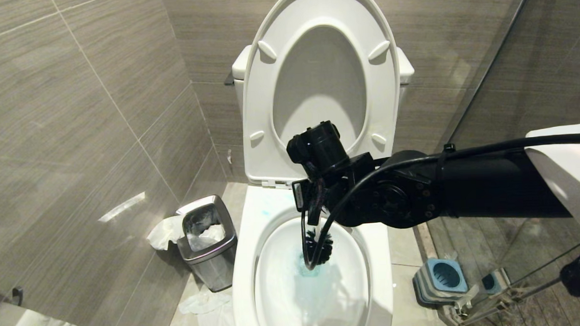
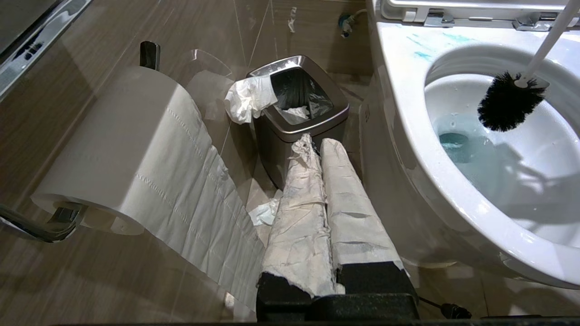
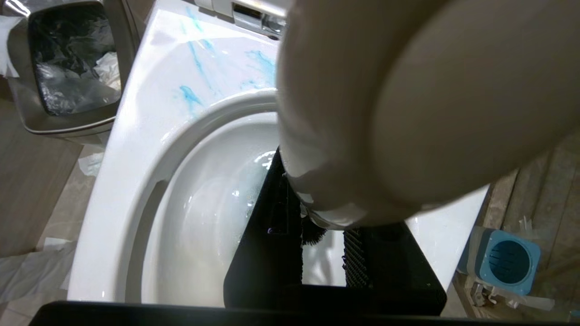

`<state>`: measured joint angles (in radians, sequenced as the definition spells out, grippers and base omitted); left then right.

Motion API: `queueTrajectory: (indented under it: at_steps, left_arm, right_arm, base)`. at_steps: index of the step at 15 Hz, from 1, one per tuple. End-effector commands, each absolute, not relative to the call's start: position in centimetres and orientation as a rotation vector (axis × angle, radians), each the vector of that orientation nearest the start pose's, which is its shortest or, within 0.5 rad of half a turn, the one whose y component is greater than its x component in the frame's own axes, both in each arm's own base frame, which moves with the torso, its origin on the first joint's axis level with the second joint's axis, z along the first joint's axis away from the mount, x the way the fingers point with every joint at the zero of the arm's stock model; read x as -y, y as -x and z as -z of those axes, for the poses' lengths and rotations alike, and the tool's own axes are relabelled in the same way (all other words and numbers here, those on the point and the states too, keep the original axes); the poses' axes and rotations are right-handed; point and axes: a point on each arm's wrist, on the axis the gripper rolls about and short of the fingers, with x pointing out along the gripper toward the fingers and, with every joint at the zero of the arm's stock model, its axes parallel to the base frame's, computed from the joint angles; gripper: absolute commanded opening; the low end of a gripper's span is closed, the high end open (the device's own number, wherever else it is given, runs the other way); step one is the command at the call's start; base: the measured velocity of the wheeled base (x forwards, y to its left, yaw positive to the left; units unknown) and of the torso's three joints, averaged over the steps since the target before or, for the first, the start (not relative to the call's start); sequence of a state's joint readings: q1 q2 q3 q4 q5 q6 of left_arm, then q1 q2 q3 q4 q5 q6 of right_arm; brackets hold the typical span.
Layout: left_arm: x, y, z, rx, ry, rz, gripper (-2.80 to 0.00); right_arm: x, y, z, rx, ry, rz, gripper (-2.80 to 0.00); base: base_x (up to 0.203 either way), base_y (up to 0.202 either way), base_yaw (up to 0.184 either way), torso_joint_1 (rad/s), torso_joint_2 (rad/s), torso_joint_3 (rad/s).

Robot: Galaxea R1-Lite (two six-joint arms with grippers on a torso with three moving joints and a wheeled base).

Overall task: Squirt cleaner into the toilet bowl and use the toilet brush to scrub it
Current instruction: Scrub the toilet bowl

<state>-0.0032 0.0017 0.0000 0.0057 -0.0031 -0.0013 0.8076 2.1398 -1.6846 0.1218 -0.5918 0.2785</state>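
The toilet brush (image 2: 509,106) hangs inside the toilet bowl (image 1: 247,261), its black bristle head above the turquoise-tinted water near the bowl's back wall, apparently clear of the surface. The white handle rises steeply from the head toward the back rim. The handle's rounded upper end fills the right wrist view, lying between the fingers (image 3: 267,244) of the right gripper (image 3: 324,253), which pinch it; the bristle head sits below the fingers. The right arm reaches across from the right side over the bowl. The cleaner (image 3: 190,97) shows as blue streaks on the rear rim and as tint in the water. Seat and lid stand upright against the tank. The left gripper (image 2: 319,149) is parked beside the bowl's left side, its paper-wrapped fingers pressed together, pointing toward the steel waste bin (image 2: 299,113). The blue-topped brush holder (image 1: 441,280) stands on the floor right of the bowl.
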Motion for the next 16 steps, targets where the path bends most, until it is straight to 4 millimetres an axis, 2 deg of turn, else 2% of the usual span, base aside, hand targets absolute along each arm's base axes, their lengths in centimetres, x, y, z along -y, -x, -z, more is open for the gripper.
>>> queueTrajectory:
  at_steps: [1,6,12,16]
  left_arm:
    - [0.0,2.3,-7.4,-0.009,0.002,0.006,-2.8]
    - [0.0,2.3,-7.4,-0.009,0.002,0.006,-2.8]
    - [0.0,2.3,-7.4,-0.009,0.002,0.006,-2.8]
    - [0.0,2.3,-7.4,-0.009,0.002,0.006,-2.8]
  right_arm:
    - [-30.5,-31.2,-18.5,-0.473,0.099,-0.136,-2.8]
    - [-31.1,-32.9,-15.2,-0.525,0.087,-0.104,-2.8]
    - [-31.7,-37.6,-8.9,-0.549,0.054,-0.058,-2.8]
    - [-31.5,-38.6,-6.4,-0.569,0.057,-0.044,-2.8]
  base:
    - [0.0,0.0,0.0,0.0,0.0,0.0]
    - [0.0,0.0,0.0,0.0,0.0,0.0]
    - [0.0,0.0,0.0,0.0,0.0,0.0]
    - [0.0,0.0,0.0,0.0,0.0,0.0]
